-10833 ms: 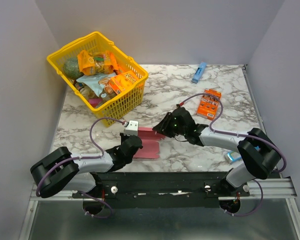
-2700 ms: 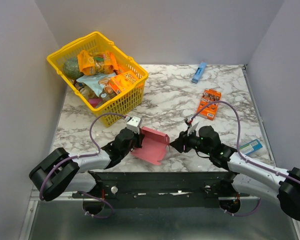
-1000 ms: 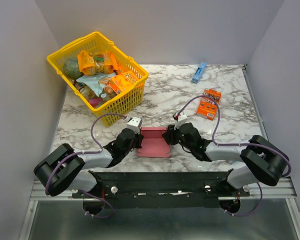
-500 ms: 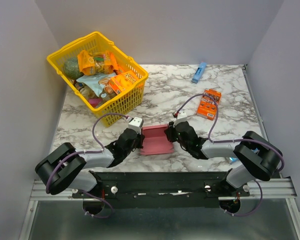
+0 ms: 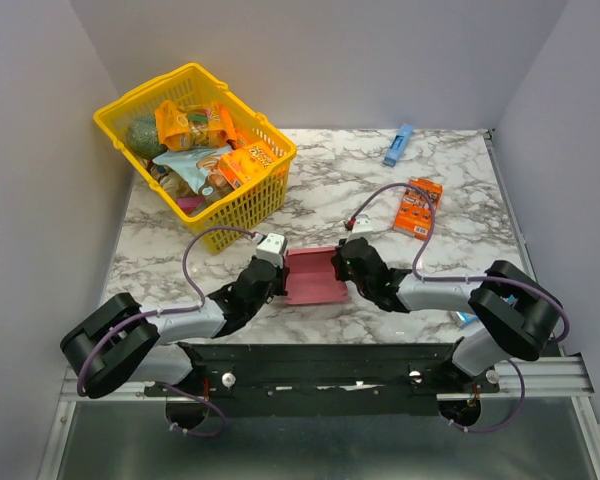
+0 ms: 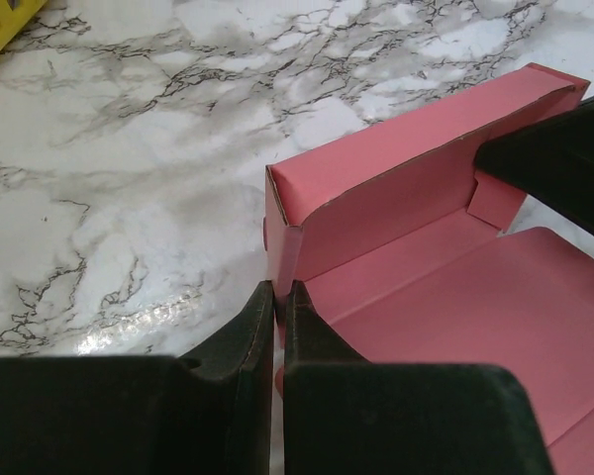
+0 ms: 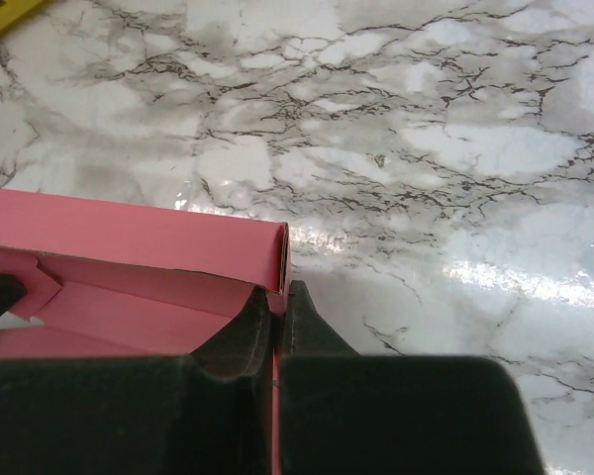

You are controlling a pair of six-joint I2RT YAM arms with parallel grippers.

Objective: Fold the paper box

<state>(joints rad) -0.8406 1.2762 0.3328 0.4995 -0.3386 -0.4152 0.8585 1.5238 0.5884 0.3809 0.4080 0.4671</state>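
The pink paper box (image 5: 313,277) lies near the table's front edge, partly formed, with its far wall raised and its inside open toward me. My left gripper (image 5: 276,279) is shut on the box's left side wall (image 6: 283,259); in the left wrist view the thin pink card sits pinched between the black fingers (image 6: 252,332). My right gripper (image 5: 340,270) is shut on the right side wall (image 7: 281,259), the pink edge clamped between its two fingers (image 7: 307,322). The box's floor (image 6: 475,327) shows pink and flat between the two grippers.
A yellow basket (image 5: 140,104) full of snack packets stands at the back left. An orange printed snack box (image 5: 418,206) lies right of centre, a slim blue box (image 5: 397,145) at the back. Another small box (image 5: 464,318) peeks from under the right arm.
My right gripper has closed onto the box's right wall and moved slightly right. The box has shifted a little away from me. The left gripper keeps its hold.
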